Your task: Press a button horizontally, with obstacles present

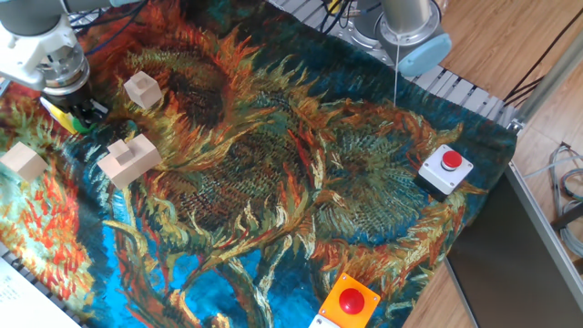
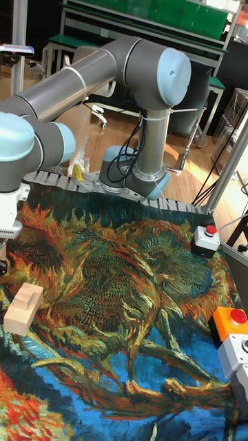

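Observation:
In the fixed view my gripper (image 1: 84, 113) hangs at the far left of the cloth, right over the button. Only a strip of the button's yellow housing (image 1: 56, 115) and a bit of its green face show under the black fingers (image 1: 89, 111), and no gap or contact between the fingertips can be made out. The obstacles are pale wooden blocks close by: a small cube (image 1: 142, 89) to the right, a notched block (image 1: 129, 158) in front, and another cube (image 1: 25, 161) at the left edge. The tall fixed view shows the notched block (image 2: 23, 304); the gripper is nearly cut off there.
A red button in a white-grey housing (image 1: 445, 169) sits at the cloth's right edge. A red button in an orange housing (image 1: 347, 303) sits at the front edge. The arm's base (image 2: 134, 172) stands behind the sunflower-print cloth (image 1: 273, 182).

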`<action>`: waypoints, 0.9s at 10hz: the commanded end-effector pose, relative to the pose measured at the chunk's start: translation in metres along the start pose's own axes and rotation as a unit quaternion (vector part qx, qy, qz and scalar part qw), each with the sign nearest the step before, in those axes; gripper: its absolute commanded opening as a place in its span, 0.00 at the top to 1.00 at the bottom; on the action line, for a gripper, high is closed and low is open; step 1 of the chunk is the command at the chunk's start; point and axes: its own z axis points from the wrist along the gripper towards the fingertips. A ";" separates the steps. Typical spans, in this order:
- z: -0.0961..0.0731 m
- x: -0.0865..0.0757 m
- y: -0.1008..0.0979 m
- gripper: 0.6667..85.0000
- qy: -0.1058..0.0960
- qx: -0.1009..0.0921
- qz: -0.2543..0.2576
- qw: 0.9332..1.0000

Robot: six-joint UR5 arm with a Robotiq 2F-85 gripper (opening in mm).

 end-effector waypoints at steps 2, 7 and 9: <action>0.003 0.004 -0.011 0.98 0.005 0.014 -0.010 1.000; 0.003 0.006 -0.016 0.98 0.009 0.032 -0.012 0.999; -0.003 0.003 -0.012 0.98 0.007 0.034 -0.011 0.999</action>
